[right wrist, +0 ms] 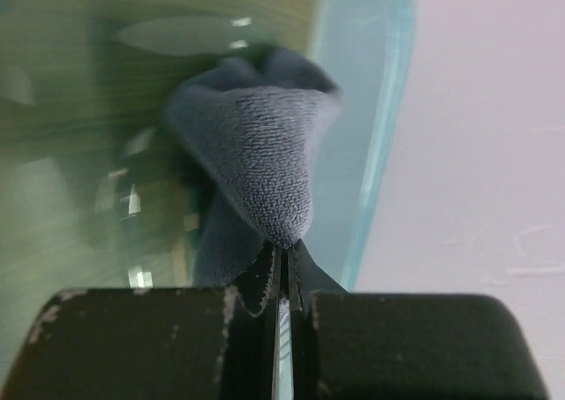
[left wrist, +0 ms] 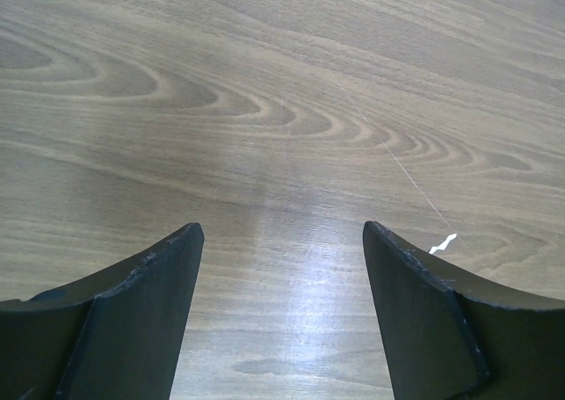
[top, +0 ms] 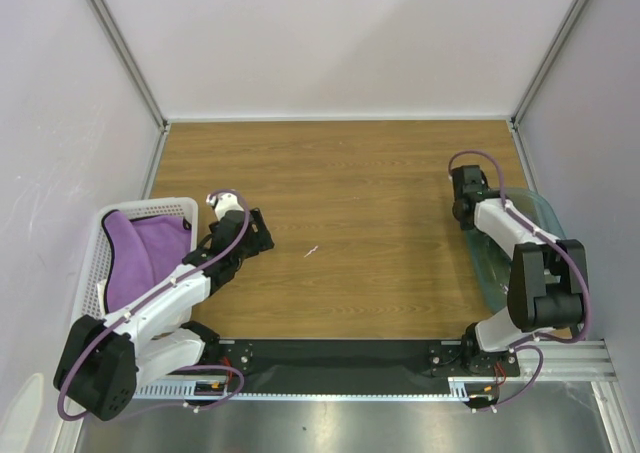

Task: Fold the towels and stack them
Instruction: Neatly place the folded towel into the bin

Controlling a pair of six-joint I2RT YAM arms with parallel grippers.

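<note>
Right pincer (right wrist: 282, 252): clamped tight on a fold of the navy towel (right wrist: 265, 144), over the teal bin (right wrist: 375, 135), right side.
Left pincer (left wrist: 282, 241): jaws wide apart, holding nothing, above the bench (left wrist: 265, 109).
Purple towel (top: 140, 258): in the white basket (top: 95, 248), left edge.

Left arm (top: 170, 298) stretched forward and low. Left gripper (left wrist: 282, 232) has its fingers spread wide and holds nothing. Right arm (top: 520, 238) bent sharply at the elbow. Right gripper (right wrist: 282, 248) is clamped tight, pinching the navy towel (right wrist: 256, 135).
</note>
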